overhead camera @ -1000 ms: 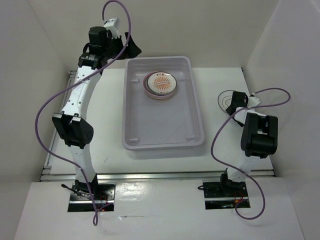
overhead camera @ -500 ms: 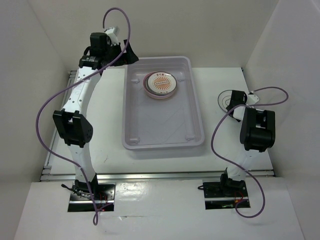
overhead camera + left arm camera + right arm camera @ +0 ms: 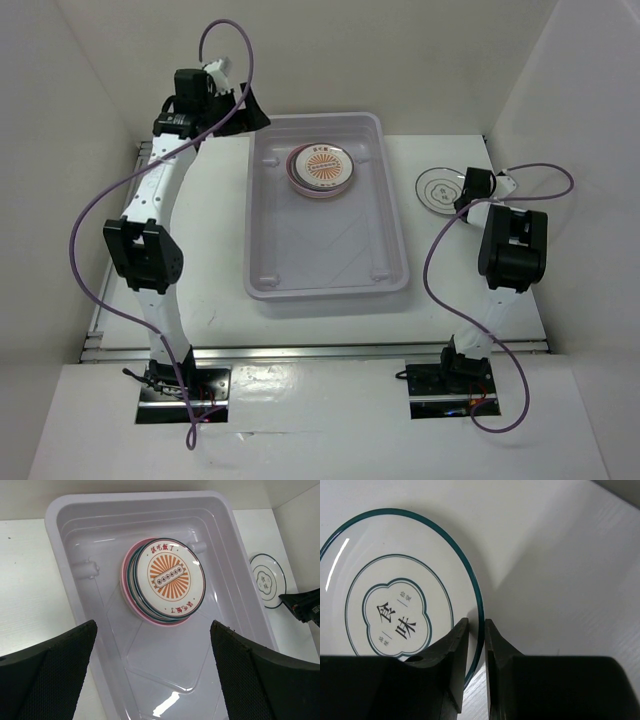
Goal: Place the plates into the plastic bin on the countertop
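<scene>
White walls enclose a white bench [image 3: 215,230] carrying one plastic bin [image 3: 330,245], with two arms mounted at its 6 o'clock edge. One stack of plates [image 3: 322,168] lies inside the bin at its 12 o'clock end. An orange sunburst plate [image 3: 170,577] is on top and a pink plate [image 3: 124,582] at the bottom, with dark rims between; the exact count cannot be told. One more plate, the green-rimmed plate [image 3: 437,190], lies flat on the bench at the bin's 3 o'clock. The left arm reaches far up, its left claw [image 3: 252,108] spread wide and empty above the bin's 11 o'clock corner. The right arm bends low, its right claw [image 3: 476,622] pinched narrowly over that plate's rim.
</scene>
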